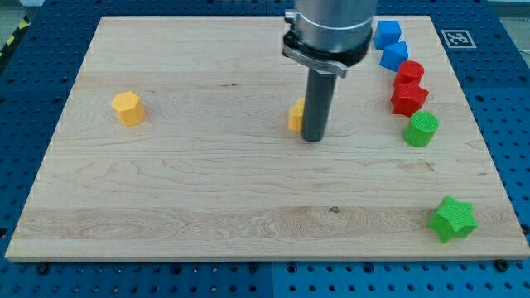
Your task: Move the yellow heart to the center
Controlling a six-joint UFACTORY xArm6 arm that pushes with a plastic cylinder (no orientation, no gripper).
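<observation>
A yellow block, likely the yellow heart, sits near the middle of the wooden board; the rod hides most of it, so its shape is unclear. My tip rests on the board just right of this block, touching or nearly touching it. A second yellow block, roughly hexagonal, lies far off at the view's left.
At the view's upper right stand two blue blocks, two red blocks and a green round block. A green star lies at the lower right. The board's edge is near them.
</observation>
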